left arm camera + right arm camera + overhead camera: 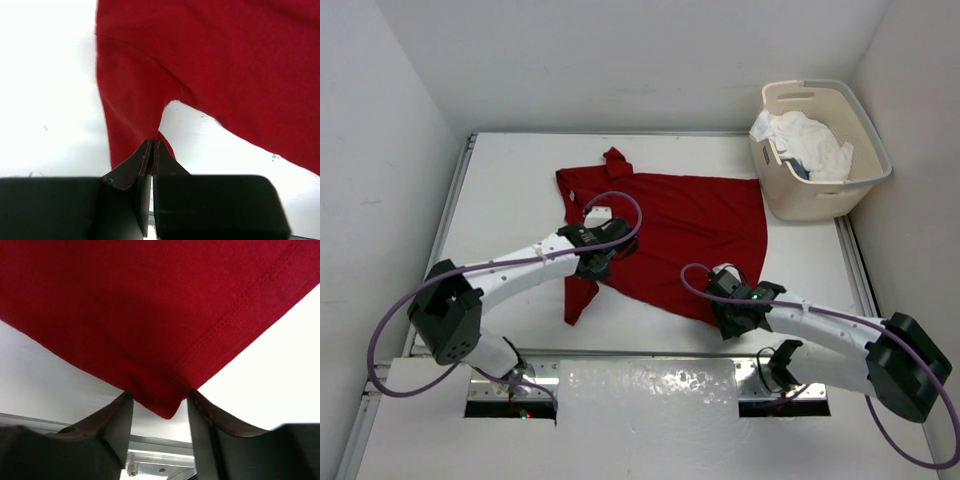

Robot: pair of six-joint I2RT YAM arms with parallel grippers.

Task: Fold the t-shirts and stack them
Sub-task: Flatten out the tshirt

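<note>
1. Black fingers of the left gripper [153, 145] are nearest to its wrist camera. They are pressed together, and it seems they pinch the edge of a narrow strip of the deep red soft cloth t-shirt [690, 220].
2. On the other side, the right gripper [160, 394] is spread. The stitched hem corner of the shirt lies between its fingers, not yet pinched.
3. I think the first danger is there: if these fingers close too near the tip of the corner, the cloth can slip out when it is lifted.
4. The left side also holds very little cloth. A strong pull can free it, or drag the whole shirt over the white table [520, 180] and make new creases.
5. If the two arms rise unevenly, the fold can come out skewed.
6. The red shirt lies opened near the middle of the table, mostly flat, with soft wrinkles and a small flap at its far edge.
7. One crumpled white t-shirt [815, 145] waits in the cream plastic laundry basket [810, 203] at the far right corner.
</note>
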